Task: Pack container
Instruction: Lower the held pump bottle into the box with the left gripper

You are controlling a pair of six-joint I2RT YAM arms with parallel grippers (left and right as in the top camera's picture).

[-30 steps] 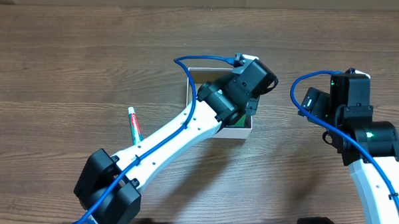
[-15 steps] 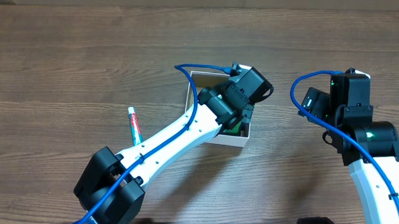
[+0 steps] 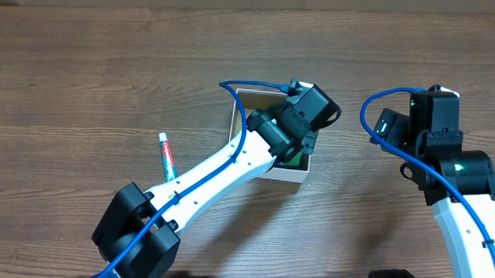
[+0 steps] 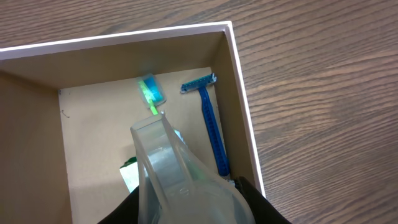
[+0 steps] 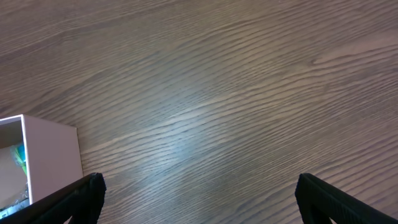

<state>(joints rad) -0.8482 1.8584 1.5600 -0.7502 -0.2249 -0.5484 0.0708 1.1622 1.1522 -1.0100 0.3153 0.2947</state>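
Whether left gripper point(image 4: 160, 142) grips is unclear; right gripper point(image 5: 199, 185) gapes beside cardboard container point(image 5: 53, 158)

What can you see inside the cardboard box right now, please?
A blue razor lies along one wall of the box, beside a green toothbrush. The left hand covers the toothbrush handle and most of a green-and-white item.

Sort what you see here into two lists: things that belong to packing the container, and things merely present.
Belonging to the packing:
- container
- toothbrush, inside it
- blue razor, inside it
- toothpaste tube, on the table outside the container, probably yet to be packed

Merely present:
- wooden table
- right gripper, open over bare wood, holding nothing
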